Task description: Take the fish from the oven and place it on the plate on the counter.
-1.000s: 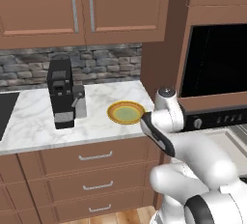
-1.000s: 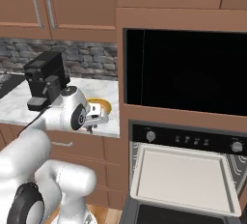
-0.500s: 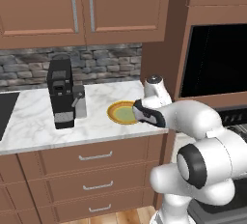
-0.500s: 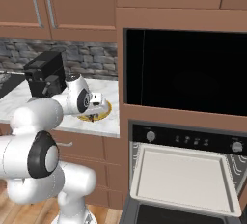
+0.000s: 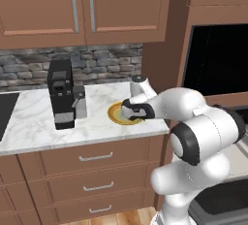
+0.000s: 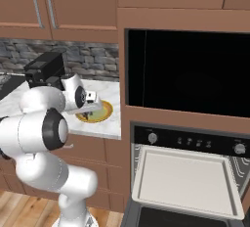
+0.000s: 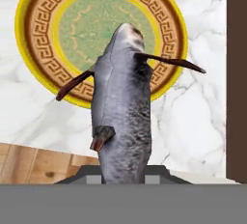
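Observation:
The grey fish (image 7: 123,117) hangs tail-up in my gripper (image 5: 128,114), which is shut on it. Its head points down over the middle of the plate (image 7: 41,22), a round dish with a yellow rim and a green centre. The plate (image 5: 116,114) lies on the white marble counter (image 5: 34,122) close to its right end, and my hand hovers just above the plate's right side (image 6: 103,111). The oven (image 6: 190,140) stands to the right with its pale tray (image 6: 185,182) pulled out and bare.
A black coffee machine (image 5: 63,95) stands on the counter left of the plate. Brown cabinetry (image 5: 162,69) walls off the counter's right end. Wall cabinets (image 5: 82,8) hang above, and drawers with silver handles (image 5: 96,157) sit below.
The arm has moved a little left from the plate's right edge and carried the fish over the plate. The hand now hangs above the plate.

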